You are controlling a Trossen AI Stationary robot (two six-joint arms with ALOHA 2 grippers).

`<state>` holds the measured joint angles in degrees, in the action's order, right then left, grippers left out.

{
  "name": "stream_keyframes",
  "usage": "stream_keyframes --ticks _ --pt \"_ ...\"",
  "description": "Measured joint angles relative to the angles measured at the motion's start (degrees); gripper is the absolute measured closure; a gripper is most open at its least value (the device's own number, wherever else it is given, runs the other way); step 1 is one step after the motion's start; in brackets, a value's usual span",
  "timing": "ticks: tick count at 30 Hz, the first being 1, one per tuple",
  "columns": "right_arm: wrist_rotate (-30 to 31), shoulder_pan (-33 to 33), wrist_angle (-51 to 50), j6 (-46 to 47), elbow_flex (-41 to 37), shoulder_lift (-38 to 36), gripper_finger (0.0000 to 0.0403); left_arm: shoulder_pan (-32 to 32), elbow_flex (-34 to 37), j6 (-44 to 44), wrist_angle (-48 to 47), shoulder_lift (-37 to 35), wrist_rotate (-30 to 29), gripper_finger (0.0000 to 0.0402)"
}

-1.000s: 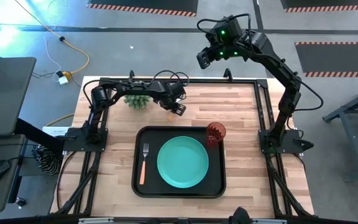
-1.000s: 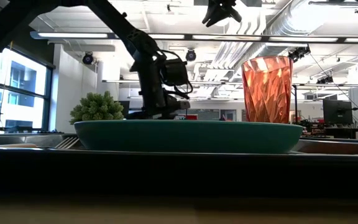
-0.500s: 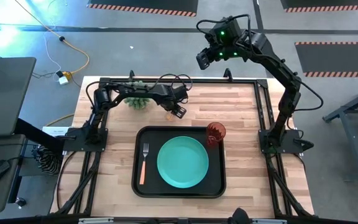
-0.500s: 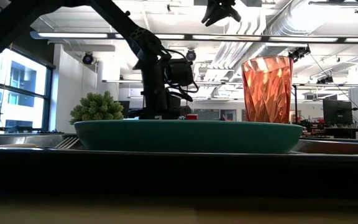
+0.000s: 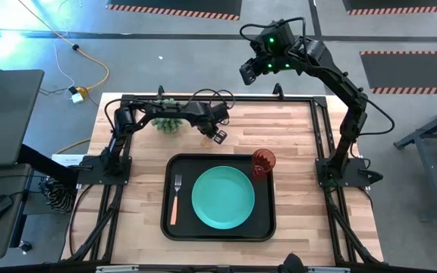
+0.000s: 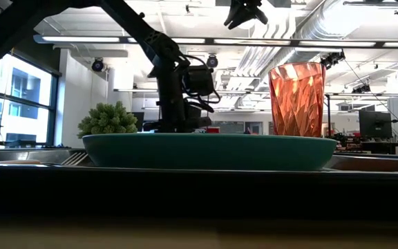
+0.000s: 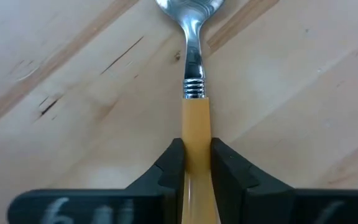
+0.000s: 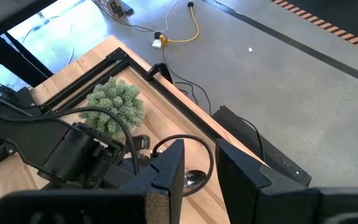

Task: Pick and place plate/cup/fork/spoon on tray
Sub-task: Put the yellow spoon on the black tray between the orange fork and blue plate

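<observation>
The spoon (image 7: 194, 93), with a silver bowl and an orange handle, lies flat on the wooden table behind the tray; my left gripper (image 5: 217, 136) stands over it, shut on its handle. The black tray (image 5: 168, 220) holds the teal plate (image 5: 223, 198), the fork (image 5: 176, 199) at the plate's left, and the red-orange cup (image 5: 263, 162) in its far right corner. My right gripper (image 5: 249, 72) hangs high beyond the table's far edge, open, with nothing between its fingers. My left gripper pinches the spoon's orange handle (image 7: 196, 134) between its two fingers, one on each long side, some way behind the metal neck. The fingers come from above, pointing down, across the handle. The spoon lies flat on the table, its bowl (image 7: 188, 9) pointing away.
A spiky green potted plant (image 5: 168, 121) stands at the far left of the table, close to the left arm. Bare wood lies between the spoon and the tray's far rim and on the table's right side.
My left gripper has turned a little at the wrist above the spoon and settled slightly toward the table. The tray, plate, cup, fork and my right arm have kept still.
</observation>
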<state>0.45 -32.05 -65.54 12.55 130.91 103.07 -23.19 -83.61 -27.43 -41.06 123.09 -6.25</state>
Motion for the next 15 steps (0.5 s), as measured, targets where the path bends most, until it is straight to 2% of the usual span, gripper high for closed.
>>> stream_keyframes --ticks 5,15 --pt "0.0 0.0 0.0 0.0 0.0 0.0 0.0320 -0.1 0.1 0.3 -0.1 -0.8 2.4 0.0358" --pt "0.0 0.0 0.0 0.0 0.0 0.0 0.0320 -0.7 0.5 0.1 -2.8 -6.9 5.8 0.0358"
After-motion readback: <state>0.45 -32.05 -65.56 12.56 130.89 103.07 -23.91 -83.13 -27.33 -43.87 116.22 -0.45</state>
